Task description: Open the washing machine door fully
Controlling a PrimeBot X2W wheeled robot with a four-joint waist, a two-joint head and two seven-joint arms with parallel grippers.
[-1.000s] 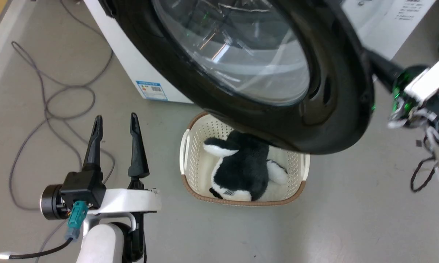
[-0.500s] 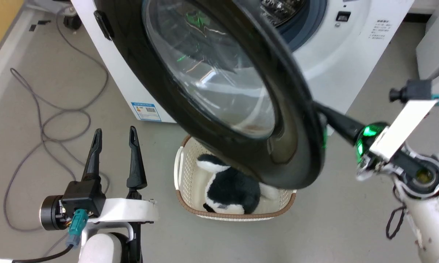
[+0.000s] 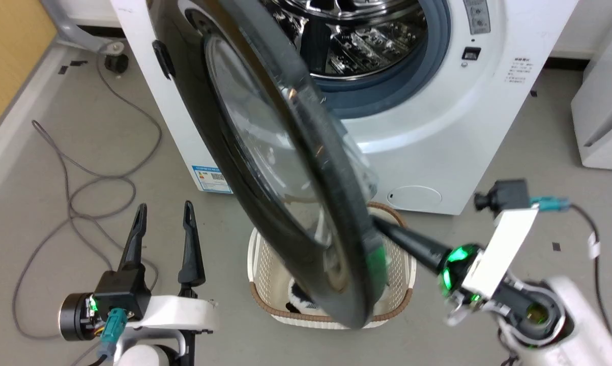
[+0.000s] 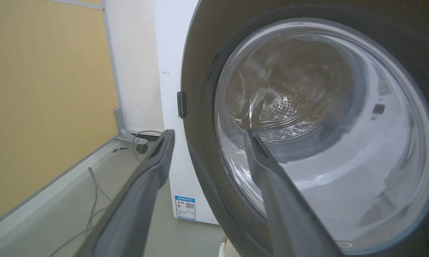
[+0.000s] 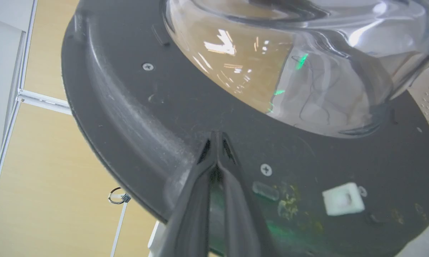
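Swung wider than a second earlier: washing machine door point(image 3: 295, 203), hinged at the left of the washing machine point(image 3: 438, 127), stood roughly square to its front, drum point(image 3: 356, 40) exposed. Judged partly done; further swing remained. Right pincer point(image 5: 217, 137): shut, empty, tips against the door's inner face. Left pincer point(image 3: 165, 207): fully spread, empty, near laundry basket point(image 3: 257, 254).

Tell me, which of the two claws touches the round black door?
The right claw: fingers shut, tips against the inner face of the washing machine door. The left claw stands open, apart from it.
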